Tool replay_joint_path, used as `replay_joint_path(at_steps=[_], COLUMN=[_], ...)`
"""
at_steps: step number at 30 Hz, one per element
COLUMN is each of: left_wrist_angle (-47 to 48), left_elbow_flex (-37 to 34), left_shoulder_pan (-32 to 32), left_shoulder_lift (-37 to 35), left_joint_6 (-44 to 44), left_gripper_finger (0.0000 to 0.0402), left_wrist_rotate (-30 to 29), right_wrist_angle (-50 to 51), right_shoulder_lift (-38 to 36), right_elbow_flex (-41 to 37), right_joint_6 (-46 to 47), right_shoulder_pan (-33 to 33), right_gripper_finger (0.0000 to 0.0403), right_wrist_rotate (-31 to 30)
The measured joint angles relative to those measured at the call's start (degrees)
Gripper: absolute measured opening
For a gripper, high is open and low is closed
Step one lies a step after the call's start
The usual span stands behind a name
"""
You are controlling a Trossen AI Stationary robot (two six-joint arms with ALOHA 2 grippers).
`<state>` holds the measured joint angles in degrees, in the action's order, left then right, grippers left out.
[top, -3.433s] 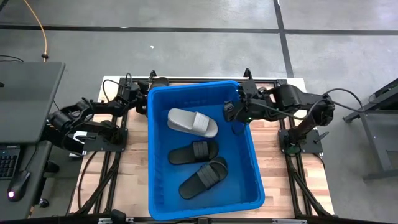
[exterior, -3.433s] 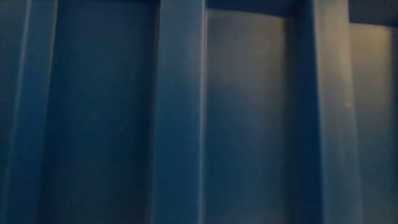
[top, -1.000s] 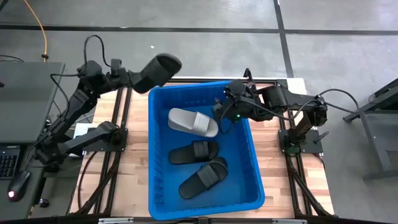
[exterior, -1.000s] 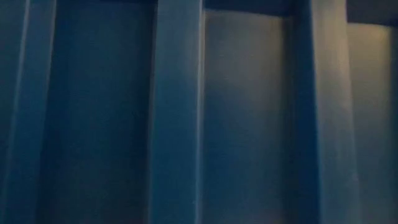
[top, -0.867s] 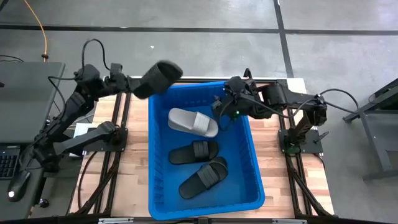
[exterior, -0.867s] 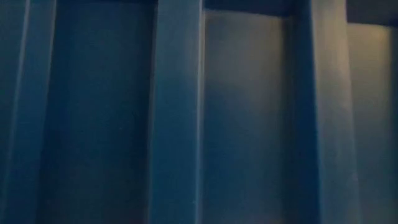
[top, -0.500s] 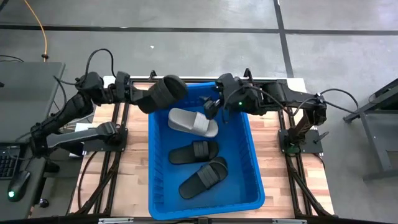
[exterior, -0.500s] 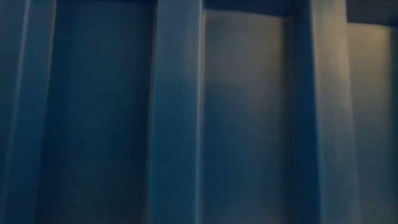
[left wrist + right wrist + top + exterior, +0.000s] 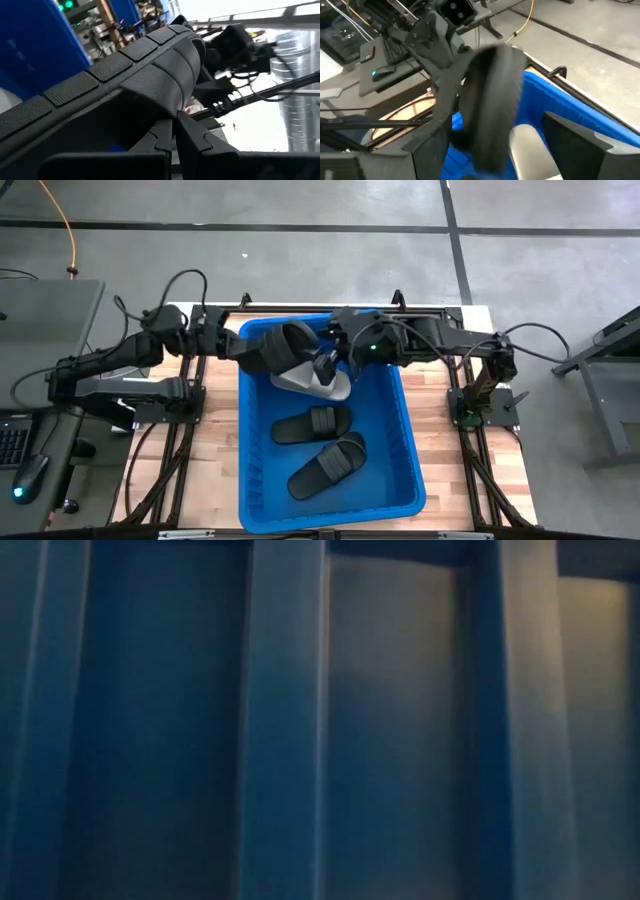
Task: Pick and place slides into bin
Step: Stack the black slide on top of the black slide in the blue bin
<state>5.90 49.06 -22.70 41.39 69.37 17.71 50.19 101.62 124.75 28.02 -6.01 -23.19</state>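
A grey concrete floor [image 9: 330, 260] crossed by dark lines surrounds a wooden table [image 9: 220, 460] on a black frame, and most of the tabletop is taken up by the bin [image 9: 400, 440], a deep bright-blue tub that stands in the middle between the 2 arms; in the low view its ribbed blue wall [image 9: 290, 720] fills the whole picture. Inside the bin lie 3 slides: a light grey slide [image 9: 300, 378] near the far end, and 2 black slides nearer the camera side, the middle black slide [image 9: 312, 423] lying across the bin and the near black slide [image 9: 328, 464] angled beside it, the 2 close but apart. The left arm reaches in from the table's left side over the bin's far left corner, and the left gripper [image 9: 243, 350] is clamped together on a fourth black slide [image 9: 280, 345], held up on edge above the far end of the bin and just over the grey one; the left wrist view shows its textured sole and wide strap [image 9: 160, 80] pinched between the dark fingers [image 9: 192, 137]. The right arm stretches in from the right along the bin's far rim, and the right gripper [image 9: 328, 365] hangs with its fingers spread apart just above the grey slide, right beside the held black slide.
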Motion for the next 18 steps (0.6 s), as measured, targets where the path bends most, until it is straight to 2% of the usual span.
replay_joint_path(at_steps=[7,12,15,16,18], left_wrist_angle=[0.0,-0.1,-0.2,-0.1,-0.1], left_elbow_flex=[-0.1,-0.1,-0.1,-0.1,-0.1], left_shoulder_pan=[4.4,5.6,5.5,5.5,5.5], left_shoulder_lift=[2.5,2.5,2.2,2.2,2.2], left_joint_6=[-0.5,-1.3,-1.0,-1.0,-1.0], left_gripper_finger=[0.0,0.0,0.0,0.0,0.0], left_wrist_rotate=[-3.2,-5.3,-5.2,-5.1,-4.7], right_wrist_angle=[-1.7,-0.7,0.2,0.6,0.9], right_shoulder_lift=[1.7,1.5,1.4,1.4,1.6], right_elbow_flex=[0.0,0.0,0.0,0.0,0.0], right_joint_6=[-0.1,0.7,3.2,4.5,6.5], right_shoulder_pan=[0.0,-0.3,-0.4,-0.2,0.1], right_gripper_finger=[0.0295,0.0274,0.0236,0.0212,0.0137], right_wrist_rotate=[1.8,1.8,3.0,4.4,5.4])
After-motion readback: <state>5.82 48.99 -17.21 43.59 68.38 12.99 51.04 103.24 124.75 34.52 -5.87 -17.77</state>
